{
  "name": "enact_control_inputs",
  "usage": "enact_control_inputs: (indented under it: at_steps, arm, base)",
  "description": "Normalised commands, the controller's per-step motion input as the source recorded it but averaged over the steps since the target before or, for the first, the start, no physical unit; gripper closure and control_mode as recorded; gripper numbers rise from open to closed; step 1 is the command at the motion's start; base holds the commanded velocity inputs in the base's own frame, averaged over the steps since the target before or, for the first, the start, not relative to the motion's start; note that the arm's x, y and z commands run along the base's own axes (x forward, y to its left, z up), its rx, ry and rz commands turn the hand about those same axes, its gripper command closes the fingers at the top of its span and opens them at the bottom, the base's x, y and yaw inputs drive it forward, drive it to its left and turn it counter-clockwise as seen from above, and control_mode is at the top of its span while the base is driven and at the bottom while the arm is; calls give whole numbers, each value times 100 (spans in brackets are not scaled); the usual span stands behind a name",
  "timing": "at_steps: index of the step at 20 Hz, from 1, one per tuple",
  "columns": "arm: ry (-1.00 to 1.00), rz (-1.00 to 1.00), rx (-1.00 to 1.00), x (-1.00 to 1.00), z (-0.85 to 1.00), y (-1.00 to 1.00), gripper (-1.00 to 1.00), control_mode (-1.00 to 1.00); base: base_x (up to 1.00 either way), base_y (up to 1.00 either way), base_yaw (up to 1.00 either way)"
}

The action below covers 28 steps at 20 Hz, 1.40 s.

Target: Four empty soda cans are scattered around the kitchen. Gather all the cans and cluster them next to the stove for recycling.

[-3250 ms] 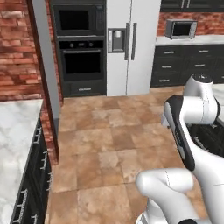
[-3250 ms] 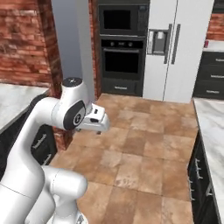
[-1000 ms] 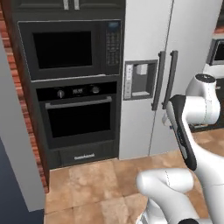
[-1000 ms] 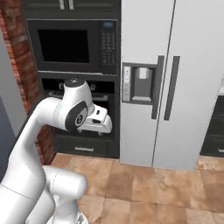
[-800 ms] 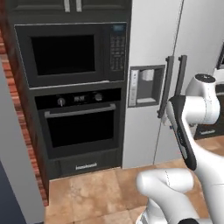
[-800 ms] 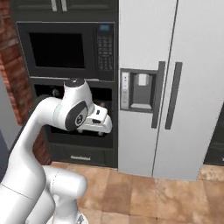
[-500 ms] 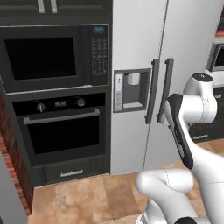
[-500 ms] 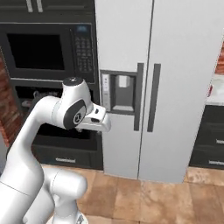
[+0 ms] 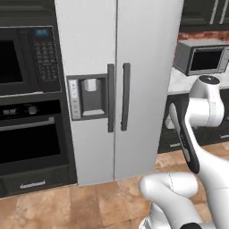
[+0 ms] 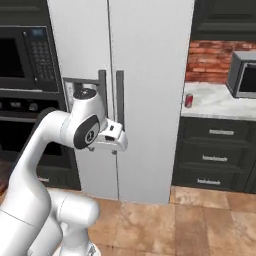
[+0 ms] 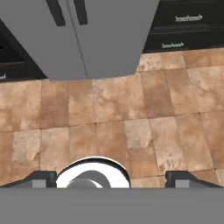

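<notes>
A small red soda can (image 10: 189, 100) stands upright on the white marble counter (image 10: 215, 102) just right of the fridge, near the counter's front edge. The stove is out of view. My gripper (image 11: 112, 179) hangs in front of the fridge doors and points down at the tile floor. Its fingertips (image 11: 41, 178) stand wide apart, open, with nothing between them. The can is well off to the gripper's right and higher than it. In the right base view my hand (image 10: 111, 138) sits at about the height of the fridge handles.
A tall grey two-door fridge (image 9: 116, 85) stands straight ahead, with a black built-in oven and microwave (image 9: 27, 103) to its left. A grey microwave (image 10: 245, 72) sits on the counter over black drawers (image 10: 215, 157). Terracotta floor (image 11: 113, 122) lies below.
The whole picture has slid left, so the base has moved: the oven column went to the left edge and the counter with the red can came into view. The arm keeps its pose, gripper open.
</notes>
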Motion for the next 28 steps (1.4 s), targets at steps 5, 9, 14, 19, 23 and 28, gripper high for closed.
enact_control_inputs:
  at_steps: [5,9,14,19,23,28]
  arm:
    - [0,0,0,0,0,0,-100,100]
    - [0,0,0,0,0,0,-100,100]
    - [0,0,0,0,0,0,-100,100]
    - [0,0,0,0,0,0,-100,100]
    - [0,0,0,0,0,0,-100,100]
    - [0,0,0,0,0,0,-100,100]
  base:
    - [0,-100,0]
    - [15,-100,0]
    - [41,-100,1]
    - [66,-100,5]
    - [81,-99,3]
    - [82,-80,2]
